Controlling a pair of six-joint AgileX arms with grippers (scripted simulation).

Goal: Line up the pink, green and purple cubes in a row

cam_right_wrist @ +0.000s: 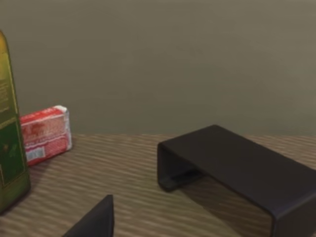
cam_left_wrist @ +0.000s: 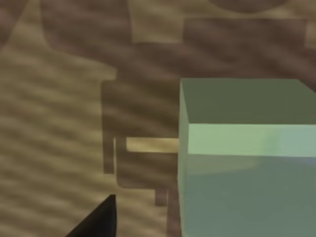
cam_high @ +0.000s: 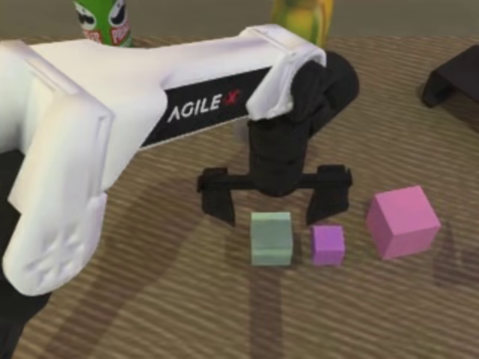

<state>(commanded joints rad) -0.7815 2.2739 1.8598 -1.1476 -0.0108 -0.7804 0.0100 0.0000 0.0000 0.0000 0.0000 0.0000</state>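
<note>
Left gripper [cam_high: 273, 200] hung wide open just behind the green cube [cam_high: 271, 238], not touching it. Purple cube [cam_high: 328, 244] sat just right of green; pink cube [cam_high: 402, 221] further right, apart. All three lay on the table [cam_high: 150, 314] in a rough row.

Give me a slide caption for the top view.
Left gripper hovers open above the green cube, with the purple cube and pink cube in a row to its right.

My left arm reaches in from the left, its end effector [cam_high: 274, 200] pointing down with both black fingers spread wide apart.
</note>
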